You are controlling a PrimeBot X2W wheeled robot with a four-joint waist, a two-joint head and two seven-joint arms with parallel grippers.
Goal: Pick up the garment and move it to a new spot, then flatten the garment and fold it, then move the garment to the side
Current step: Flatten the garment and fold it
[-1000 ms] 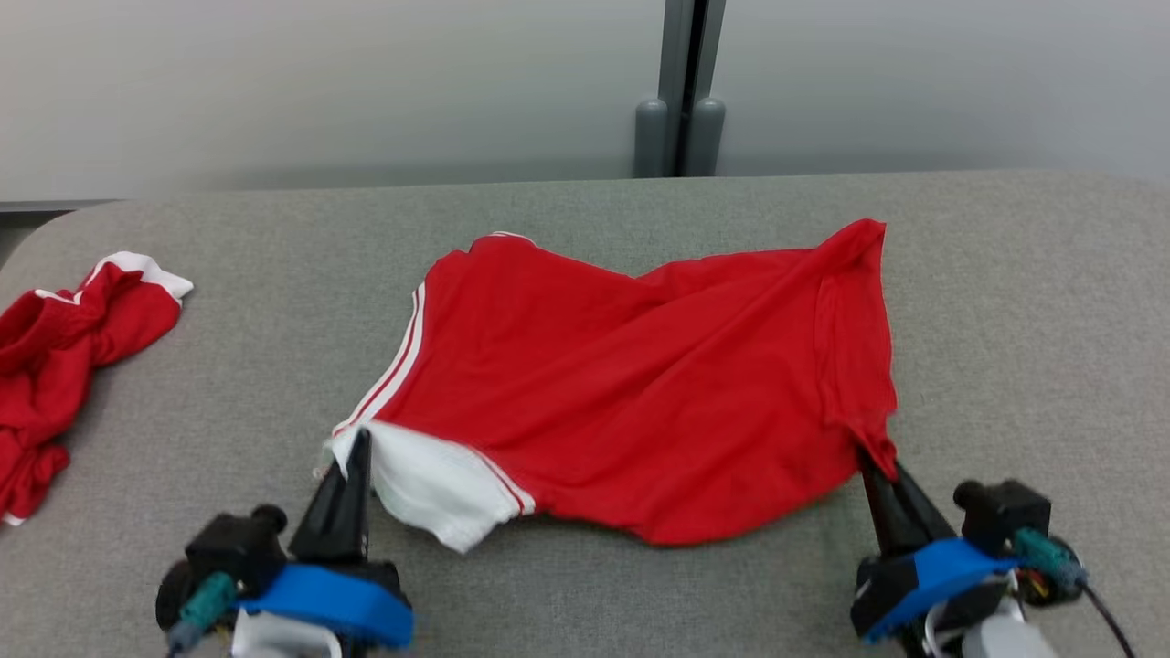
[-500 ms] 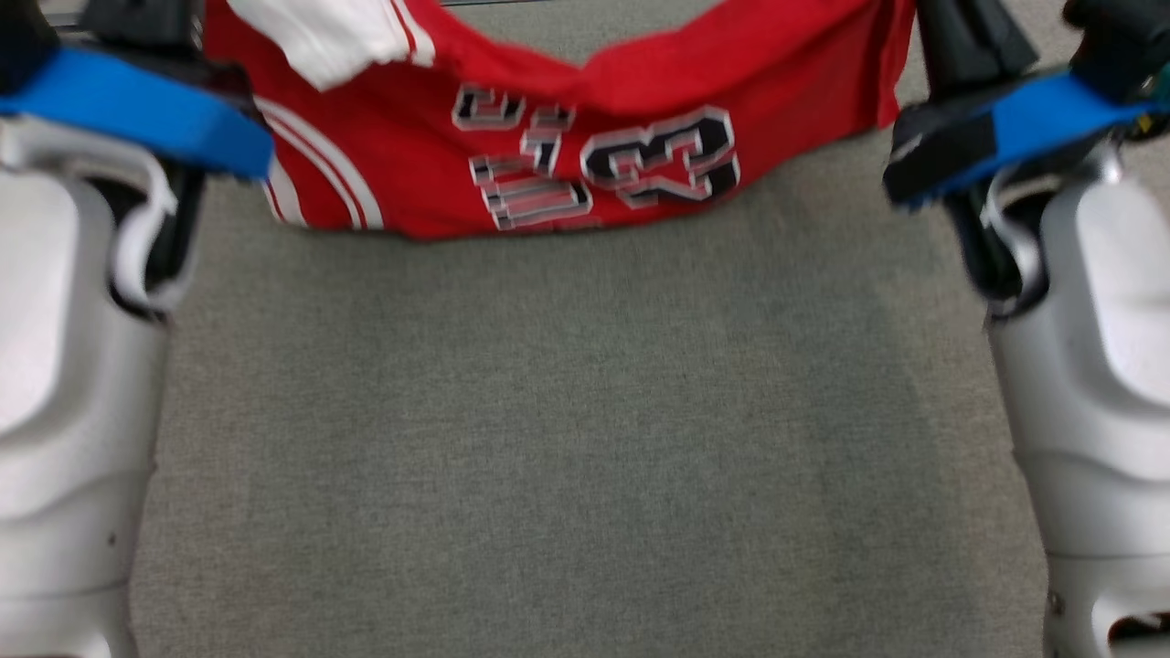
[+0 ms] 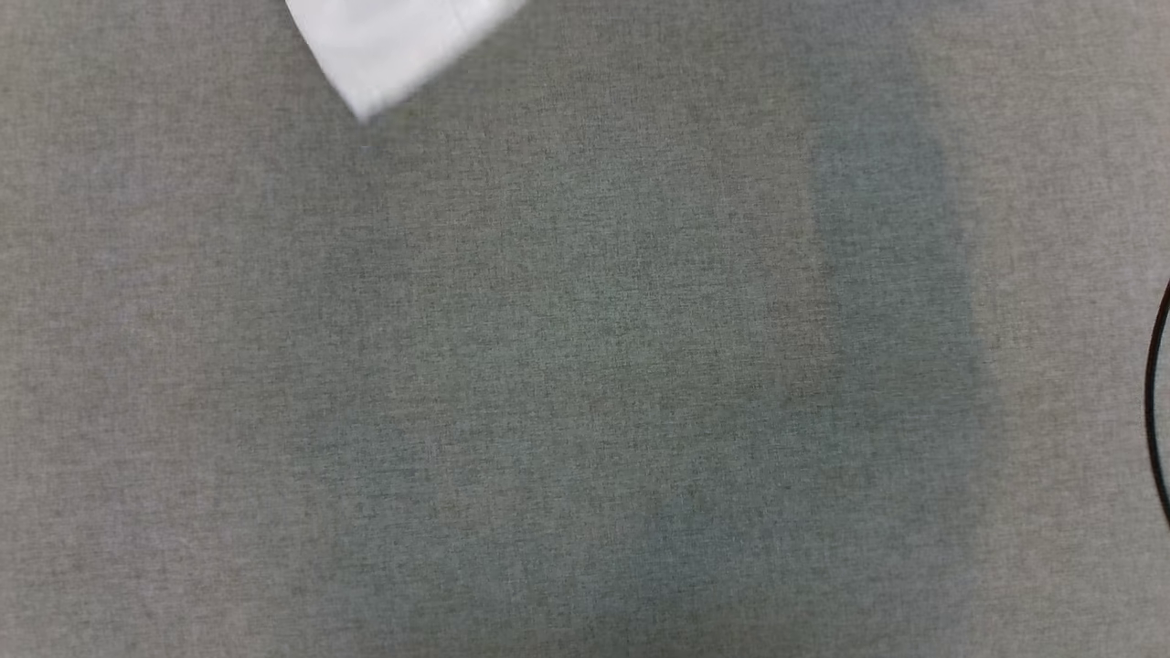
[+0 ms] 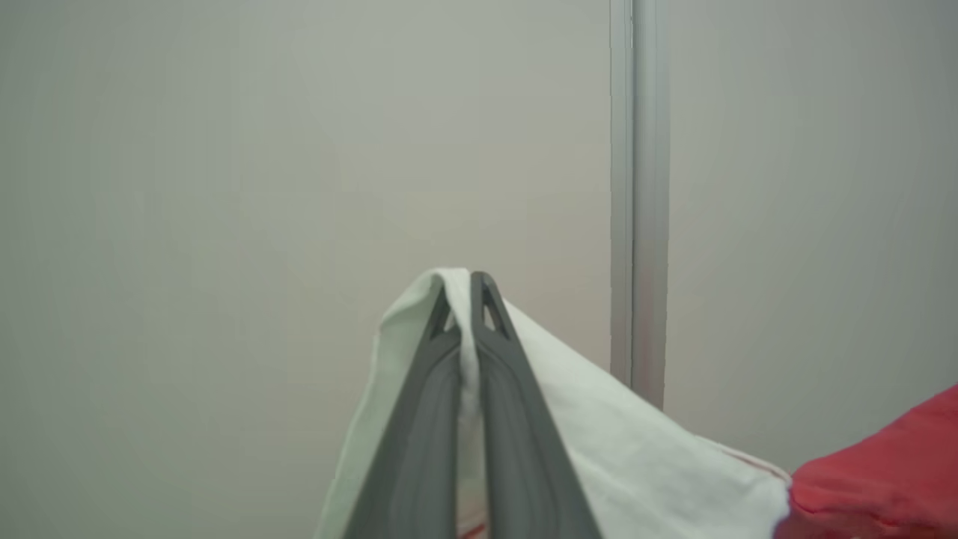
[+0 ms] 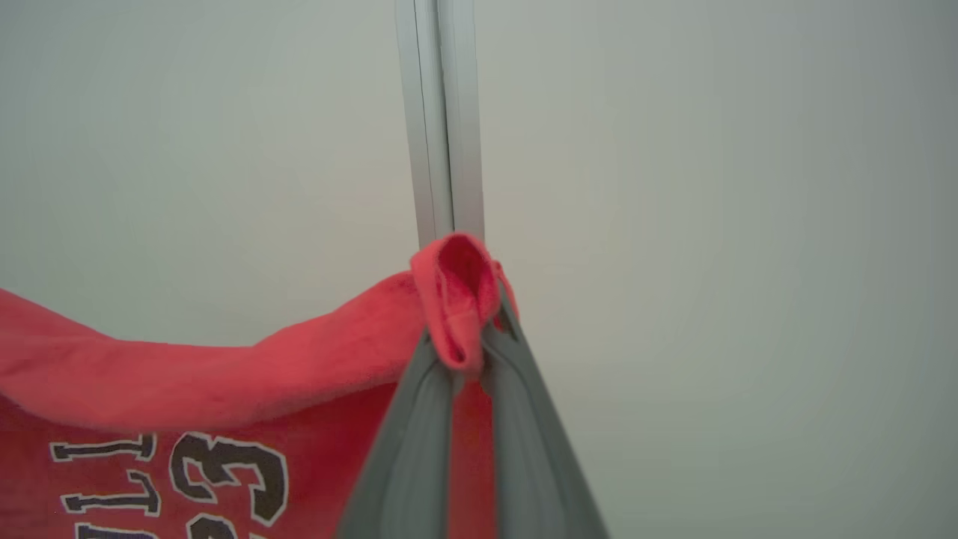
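The garment is a red jersey with white trim and black-and-white numbers. In the left wrist view my left gripper point(image 4: 470, 288) is shut on its white sleeve edge point(image 4: 644, 449), with red cloth point(image 4: 883, 464) hanging off to the right. My right gripper point(image 5: 479, 337) pinches a bunched red corner point(image 5: 456, 292) in the right wrist view, and the garment point(image 5: 187, 412) hangs to the left with its printed numbers showing. A white corner of the garment point(image 3: 393, 46) dangles over the grey table point(image 3: 585, 384) at the top left of the head view.
Both wrist views face a pale wall with a vertical metal post point(image 4: 638, 202) point(image 5: 441, 120). A thin black cable point(image 3: 1159, 402) curves at the head view's right edge. Shadows lie across the middle of the grey table.
Both grippers have lifted the garment off the table, and it now hangs between them. The head view has tilted down onto bare table; arms and most of the garment have left it.
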